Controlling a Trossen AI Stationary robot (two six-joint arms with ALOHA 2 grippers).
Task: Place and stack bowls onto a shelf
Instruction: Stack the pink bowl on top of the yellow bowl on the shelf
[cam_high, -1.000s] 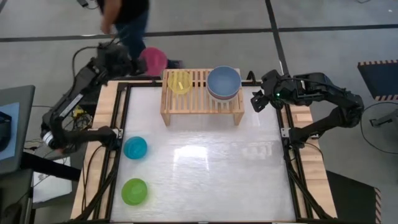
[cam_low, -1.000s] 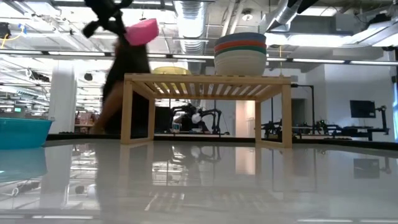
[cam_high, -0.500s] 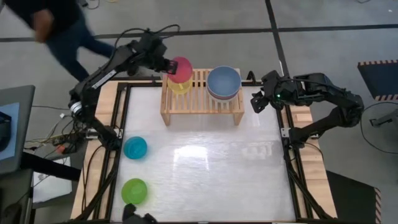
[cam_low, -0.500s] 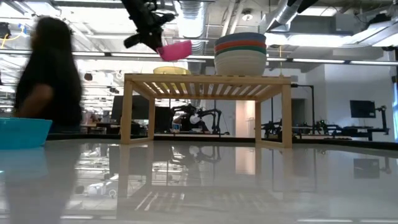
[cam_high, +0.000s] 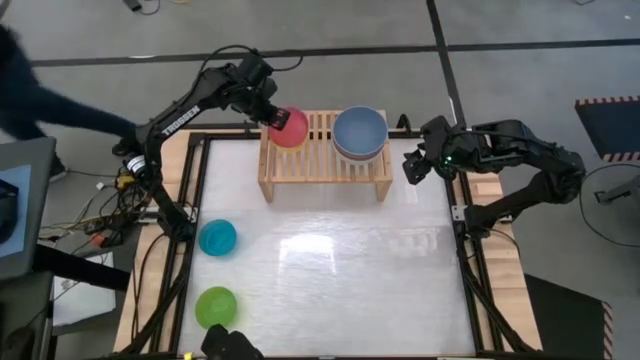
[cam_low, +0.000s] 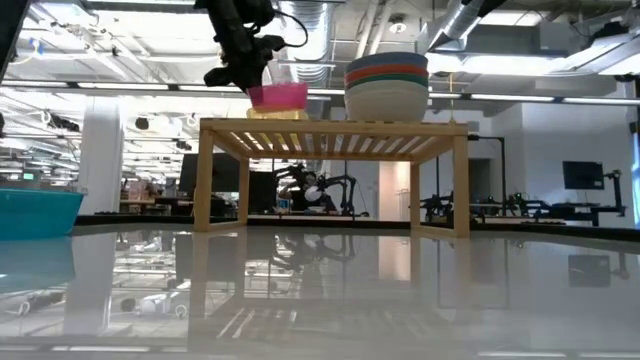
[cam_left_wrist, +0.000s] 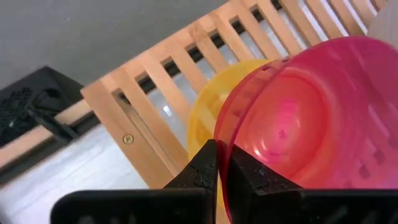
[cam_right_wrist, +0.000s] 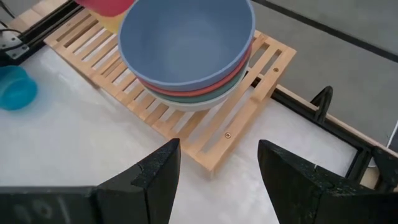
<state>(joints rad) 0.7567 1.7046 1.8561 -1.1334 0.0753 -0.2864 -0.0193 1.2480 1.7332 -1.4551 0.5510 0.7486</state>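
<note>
The light-wood shelf (cam_high: 325, 160) stands at the table's far side. On its right half rests a stack of larger bowls, blue on top (cam_high: 360, 130), over red, teal and cream (cam_low: 386, 85). My left gripper (cam_high: 270, 112) is shut on a pink bowl (cam_high: 290, 127) right above the yellow bowl (cam_left_wrist: 208, 118), which rests on the shelf's left half. Whether the pink bowl rests in the yellow one cannot be told. A cyan bowl (cam_high: 217, 237) and a lime green bowl (cam_high: 216, 306) sit on the table at the left. My right gripper (cam_high: 412, 163) is open and empty beside the shelf's right end. My left gripper pinches the pink bowl's rim (cam_left_wrist: 225, 163), one finger inside the bowl and one outside. The fingers come slanting down from the table's far left. The bowl sits nearly level, mouth up, directly over the yellow bowl.
A person's legs show beyond the table's far left corner. The middle and right of the table lie bare (cam_high: 340, 260). The shelf's slats between the two stacks are bare (cam_high: 318, 125).
My left gripper has carried the pink bowl from beyond the table's far left corner rightward to the shelf, then down over the yellow bowl, levelling it from a tilt. The person has walked away to the left.
</note>
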